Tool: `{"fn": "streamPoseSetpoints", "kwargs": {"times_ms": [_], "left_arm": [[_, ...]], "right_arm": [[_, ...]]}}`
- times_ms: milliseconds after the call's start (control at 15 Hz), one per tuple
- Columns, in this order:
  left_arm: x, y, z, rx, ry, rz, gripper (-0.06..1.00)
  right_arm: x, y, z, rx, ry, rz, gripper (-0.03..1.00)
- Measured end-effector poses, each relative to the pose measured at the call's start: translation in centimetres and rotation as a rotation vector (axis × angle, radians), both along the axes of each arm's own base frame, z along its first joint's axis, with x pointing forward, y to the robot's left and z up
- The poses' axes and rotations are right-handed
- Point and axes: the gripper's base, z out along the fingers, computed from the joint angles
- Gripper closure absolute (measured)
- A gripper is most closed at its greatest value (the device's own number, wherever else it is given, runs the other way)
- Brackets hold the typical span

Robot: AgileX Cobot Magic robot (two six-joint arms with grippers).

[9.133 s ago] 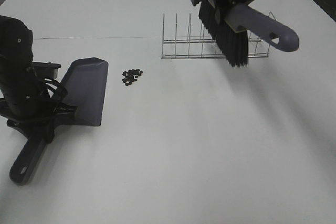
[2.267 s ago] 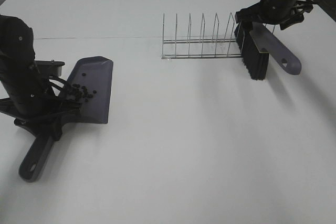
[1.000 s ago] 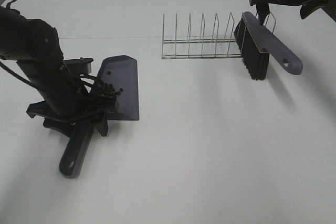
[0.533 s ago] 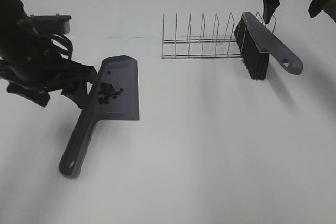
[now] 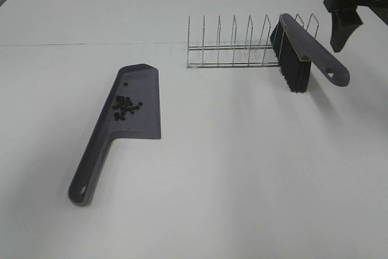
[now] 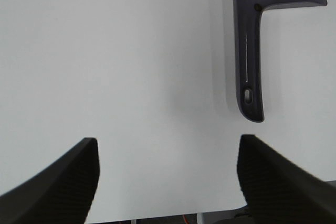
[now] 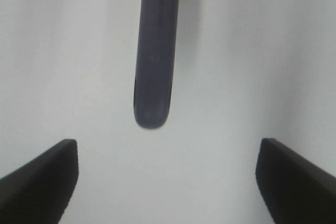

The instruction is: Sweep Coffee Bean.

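Both jaws wide, empty; coffee bean (image 5: 125, 108) cluster on dustpan (image 5: 134, 106), no clear axis.

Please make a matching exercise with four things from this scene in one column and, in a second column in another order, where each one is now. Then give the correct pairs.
Things:
1. coffee beans
2. dustpan
3. brush
4. wire rack

Places:
A. standing toward the back of the table
B. lying flat on the table, handle toward the front
C. in a cluster on the dustpan's blade
D. bristles down at the right end of the rack

Pairs: 1-C, 2-B, 3-D, 4-A
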Motion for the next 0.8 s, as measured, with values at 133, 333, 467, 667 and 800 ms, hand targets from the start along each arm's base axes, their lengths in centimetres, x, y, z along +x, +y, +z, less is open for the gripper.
{"fn": "streamPoseSetpoints", "kwargs": {"times_ms": [133, 333, 467, 667, 800], "left_arm": [[-3.3, 1.4, 1.0, -0.027, -0.067, 0.003, 0.26], [-8.6, 3.7, 0.1, -0.056, -0.134, 0.004, 0.26], [-11.7, 5.0, -1.3, -0.073, -0.176, 0.003, 0.26], [-15.7, 6.7, -3.3, -0.115, -0.273, 0.004, 0.26], [-17.4, 7.4, -4.2, -0.131, -0.340, -0.022, 0.26]], "right_arm": [[-3.5, -0.4, 0.0, 0.002, 0.019, 0.000, 0.12], [-8.8, -1.1, -0.4, 0.002, 0.042, 0.000, 0.12], [-12.3, -1.5, -0.9, 0.004, 0.050, -0.001, 0.12], [-16.9, -2.1, -2.1, 0.011, 0.056, -0.003, 0.12], [-19.8, -2.4, -2.7, 0.020, 0.025, -0.003, 0.12]]}}
